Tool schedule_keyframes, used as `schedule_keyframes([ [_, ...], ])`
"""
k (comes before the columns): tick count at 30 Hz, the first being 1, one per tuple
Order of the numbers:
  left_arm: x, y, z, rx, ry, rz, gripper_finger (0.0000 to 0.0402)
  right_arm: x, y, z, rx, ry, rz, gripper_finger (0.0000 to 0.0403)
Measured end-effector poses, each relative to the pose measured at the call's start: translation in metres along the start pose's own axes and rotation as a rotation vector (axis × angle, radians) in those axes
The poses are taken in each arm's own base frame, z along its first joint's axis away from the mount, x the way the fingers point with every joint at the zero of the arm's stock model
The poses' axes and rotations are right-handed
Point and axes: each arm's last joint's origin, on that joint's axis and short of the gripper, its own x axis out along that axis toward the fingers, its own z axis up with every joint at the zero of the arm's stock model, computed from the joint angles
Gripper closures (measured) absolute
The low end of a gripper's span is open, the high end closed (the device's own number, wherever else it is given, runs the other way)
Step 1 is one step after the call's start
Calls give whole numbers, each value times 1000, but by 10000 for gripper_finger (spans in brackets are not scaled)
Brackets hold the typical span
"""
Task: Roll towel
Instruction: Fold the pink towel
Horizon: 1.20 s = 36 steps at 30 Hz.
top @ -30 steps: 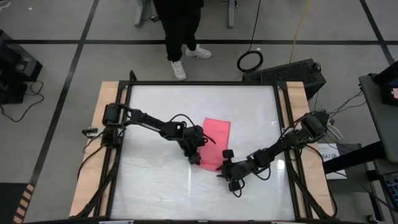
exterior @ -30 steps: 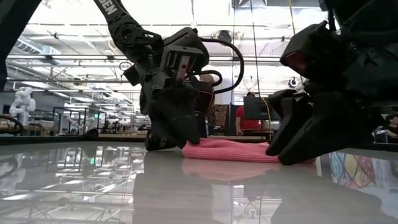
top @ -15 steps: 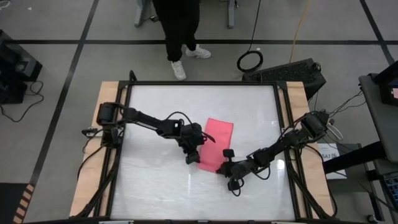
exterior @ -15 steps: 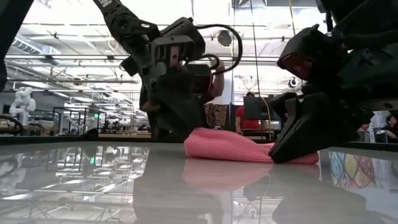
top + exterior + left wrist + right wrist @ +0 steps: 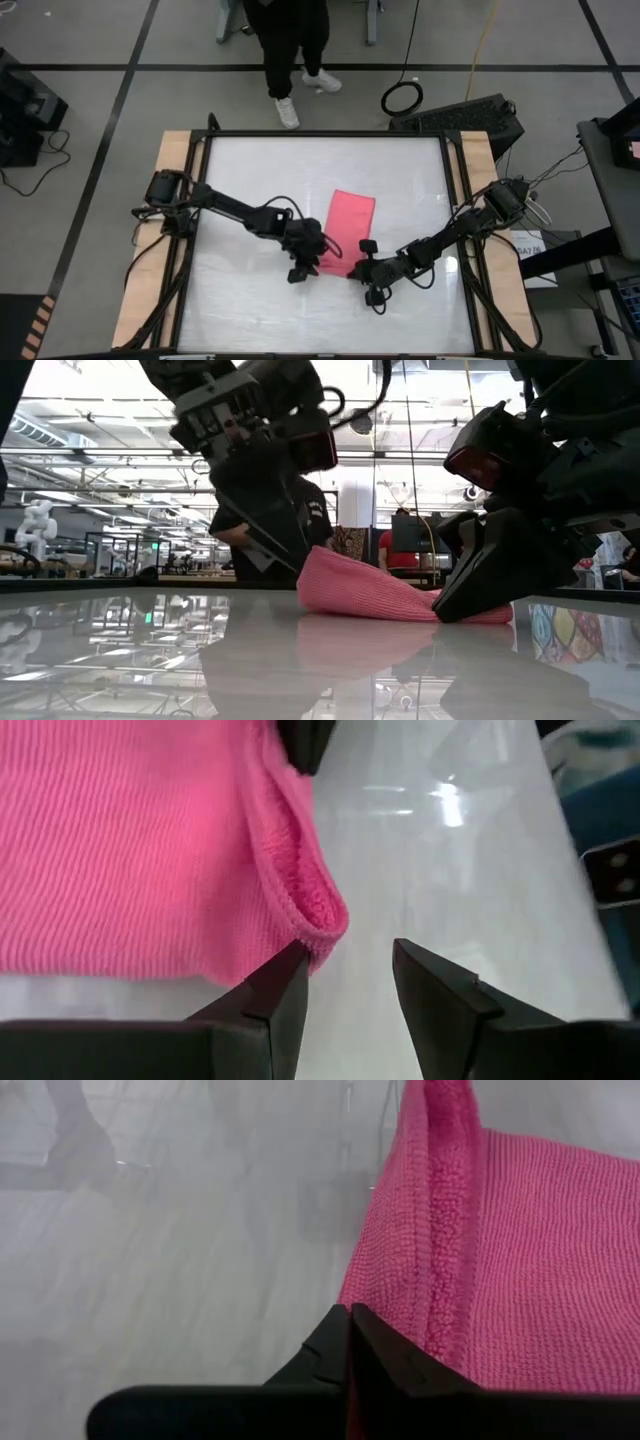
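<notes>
Lying near the table's centre, slightly toward 5 o'clock, the pink towel [image 5: 347, 227] is showing as a narrow folded strip running from about 12 to 6 o'clock on the glossy white table [image 5: 250, 180]. The left gripper [image 5: 300, 266] is sitting at the strip's near corner on the 9 o'clock side; in the left wrist view its fingers [image 5: 278, 990] are standing spread with bare table between them, one tip touching the rounded corner of the fold [image 5: 310, 910]. The right gripper [image 5: 366, 278] is sitting at the near corner on the 3 o'clock side; the right wrist view is showing its fingers [image 5: 350, 1342] pressed together at the towel's edge, with a ridge of cloth [image 5: 448, 1220] rising just beyond them; whether any cloth is caught between them I cannot tell. In the low view the towel [image 5: 385, 592] is humping up at its left end and tapering down toward the right gripper [image 5: 470, 595], while the left gripper [image 5: 265, 545] is hanging just beside the raised end. A person [image 5: 290, 40] is standing beyond the table's 12 o'clock edge.
</notes>
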Motion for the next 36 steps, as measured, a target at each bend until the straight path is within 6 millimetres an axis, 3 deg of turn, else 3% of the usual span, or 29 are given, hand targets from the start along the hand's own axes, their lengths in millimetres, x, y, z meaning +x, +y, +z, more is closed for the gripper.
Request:
schedule_keyframes([
  [8, 11, -27, -6, 217, -9, 169, 249, 0, 0, 0, 20, 1, 3, 400],
  [13, 14, -36, -8, 365, -14, 301, 249, 0, 0, 0, 36, 3, 7, 400],
  [19, 18, -39, -8, 509, -16, 322, 249, 0, 0, 0, 37, 6, 16, 400],
  [28, 16, -33, -10, 526, 18, 497, 249, 0, -1, 0, 42, 9, 21, 400],
  [36, 0, -41, -3, 432, -44, 491, 249, 0, -1, 0, 42, 9, 21, 400],
])
